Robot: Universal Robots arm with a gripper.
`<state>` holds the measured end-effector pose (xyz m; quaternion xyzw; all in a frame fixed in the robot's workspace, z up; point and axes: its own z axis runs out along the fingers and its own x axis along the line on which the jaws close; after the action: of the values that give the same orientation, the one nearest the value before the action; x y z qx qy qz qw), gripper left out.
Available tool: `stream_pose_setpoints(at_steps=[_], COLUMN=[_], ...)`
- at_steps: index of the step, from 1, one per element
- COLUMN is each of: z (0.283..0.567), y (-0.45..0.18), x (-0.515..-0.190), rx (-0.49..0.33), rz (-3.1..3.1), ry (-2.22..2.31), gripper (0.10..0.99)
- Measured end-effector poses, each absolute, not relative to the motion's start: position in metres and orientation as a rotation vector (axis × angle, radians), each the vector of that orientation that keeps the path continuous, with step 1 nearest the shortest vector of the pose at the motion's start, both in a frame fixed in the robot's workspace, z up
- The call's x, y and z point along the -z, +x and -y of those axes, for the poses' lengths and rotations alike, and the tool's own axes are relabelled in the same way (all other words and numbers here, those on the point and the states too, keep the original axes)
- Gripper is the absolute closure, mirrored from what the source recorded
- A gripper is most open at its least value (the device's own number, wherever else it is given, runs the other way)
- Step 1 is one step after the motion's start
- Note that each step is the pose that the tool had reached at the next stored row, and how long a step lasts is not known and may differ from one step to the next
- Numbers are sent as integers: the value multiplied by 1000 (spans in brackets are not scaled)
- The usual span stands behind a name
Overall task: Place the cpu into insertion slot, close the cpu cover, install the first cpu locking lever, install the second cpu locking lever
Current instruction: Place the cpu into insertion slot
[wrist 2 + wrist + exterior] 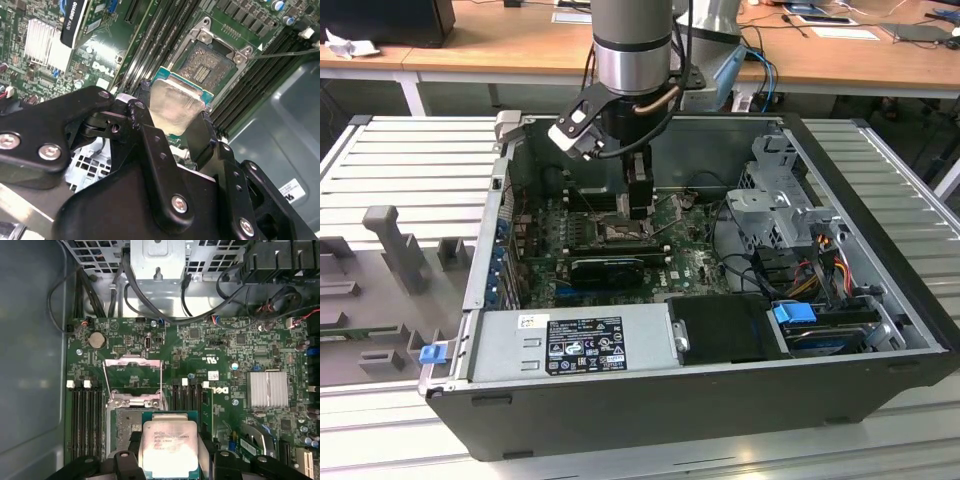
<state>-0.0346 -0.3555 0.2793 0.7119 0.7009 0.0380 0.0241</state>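
- Exterior view: an open desktop computer case (720,400) lies on a ribbed metal bench (410,160). The robot arm (632,45) reaches down into it, and its gripper (638,205) hangs just above the green motherboard (695,262).
- Second wrist view: the black fingers (142,125) pinch the cpu (176,105) by two opposite edges, its dull silver face showing. The chip overlaps one corner of the insertion slot (210,70), whose dark centre lies bare. I cannot tell whether chip and socket touch. A thin wire locking lever (285,51) juts out free beside the slot.
- First wrist view: the cpu cover (133,359) is swung back and open on the far side of the slot, green board showing through its window. The gripped chip hides part of the socket.
- Progress, as I judge it: none of the four steps is finished. The chip is near the socket but not seated, the cover is open, and no lever is fastened.
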Motion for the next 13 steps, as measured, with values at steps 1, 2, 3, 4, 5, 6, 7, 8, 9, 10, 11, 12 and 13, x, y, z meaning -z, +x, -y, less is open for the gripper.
stream_pose_setpoints(at_steps=[1, 2, 3, 4, 5, 6, 7, 8, 9, 10, 11, 12, 13], z=[355, 355, 355, 355, 355, 354, 353, 351, 350, 349, 345, 343, 342], y=[-35, -35, -35, -35, -36, -37, -37, -38, -38, -39, -39, -39, -39], x=[-275, -271, -268, -266, -264, -261, -259, -257, -256, -254, -250, -249, -248], rx=[-118, -118, -118, -118, -118, -118, -117, -118, -118, -118, -118, -118, -119], rz=[-2169, -2169, -2169, -2169, -2169, -2169, -2169, -2169, -2169, -2169, -2169, -2169, -2169], ry=[2202, 2202, 2203, 2203, 2203, 2203, 2203, 2203, 2203, 2203, 2203, 2203, 2203], gripper=[561, 561, 561, 561, 561, 561, 561, 561, 561, 561, 561, 561, 561])
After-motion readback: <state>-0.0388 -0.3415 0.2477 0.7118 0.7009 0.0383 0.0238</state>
